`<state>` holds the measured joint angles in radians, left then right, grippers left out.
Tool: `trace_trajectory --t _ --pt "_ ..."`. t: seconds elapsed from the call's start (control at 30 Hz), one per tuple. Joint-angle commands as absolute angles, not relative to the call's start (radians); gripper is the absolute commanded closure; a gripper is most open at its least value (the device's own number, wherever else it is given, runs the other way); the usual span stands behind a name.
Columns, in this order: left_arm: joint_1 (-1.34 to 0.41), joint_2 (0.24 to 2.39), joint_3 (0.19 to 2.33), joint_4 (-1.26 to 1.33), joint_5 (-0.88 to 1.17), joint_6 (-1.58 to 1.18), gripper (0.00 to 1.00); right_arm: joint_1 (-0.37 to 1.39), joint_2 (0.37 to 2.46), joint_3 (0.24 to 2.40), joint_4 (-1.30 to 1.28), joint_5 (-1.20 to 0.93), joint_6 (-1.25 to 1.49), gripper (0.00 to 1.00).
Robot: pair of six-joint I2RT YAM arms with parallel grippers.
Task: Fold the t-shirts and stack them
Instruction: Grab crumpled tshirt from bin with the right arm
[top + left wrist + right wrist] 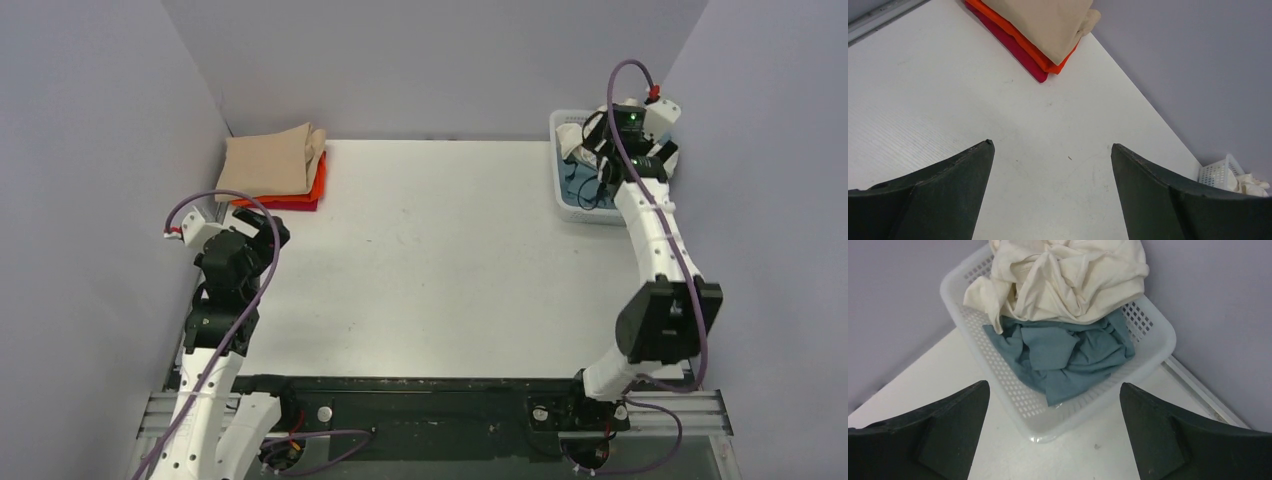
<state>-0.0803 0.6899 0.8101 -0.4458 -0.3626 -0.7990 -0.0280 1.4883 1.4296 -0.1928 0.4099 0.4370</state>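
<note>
White table (pixel 450 250), apparently three stacked t-shirts (pixel 268 165)

Pale lilac walls (pixel 430 60), white table (pixel 440 260)

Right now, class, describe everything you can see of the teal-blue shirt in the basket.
The teal-blue shirt is soft, plain cloth, crumpled and unfolded, with deep creases. It lies loose in the near part of the white lattice basket, resting against the wall, with one fold reaching toward the near corner. The cream shirt is heaped over its far edge. Nothing else touches it.
</note>
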Motion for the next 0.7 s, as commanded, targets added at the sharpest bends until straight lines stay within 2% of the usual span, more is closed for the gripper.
trace_trajectory --t 0.0,0.07,0.2,0.37,0.5,0.57,0.63,0.67 --pt "-0.071 0.673 0.768 -0.284 -0.361 -0.765 0.02 -0.052 1.744 1.662 -0.208 0.527 0.426 0.01" --pt "-0.072 0.670 0.739 -0.231 -0.348 -0.756 0.02 -0.063 1.917 1.788 -0.207 0.535 0.435 0.01" --pt "-0.072 0.666 0.684 -0.138 -0.331 -0.732 0.02 -0.091 2.132 2.011 -0.181 0.521 0.460 0.03" --pt "-0.072 0.687 0.648 -0.071 -0.329 -0.704 0.02 -0.118 2.337 2.211 -0.122 0.501 0.473 0.05" --pt "-0.071 0.720 0.655 -0.067 -0.350 -0.688 0.02 -0.139 2.473 2.335 -0.079 0.472 0.500 0.13" --pt "-0.072 0.736 0.660 -0.067 -0.349 -0.684 0.02 -0.150 2.504 2.345 -0.027 0.418 0.520 0.25" --pt "-0.072 0.747 0.662 -0.067 -0.347 -0.682 0.02 -0.159 2.515 2.344 0.030 0.382 0.537 0.46" --pt "-0.071 0.749 0.662 -0.068 -0.349 -0.681 0.02 -0.161 2.515 2.348 0.037 0.378 0.542 0.75"
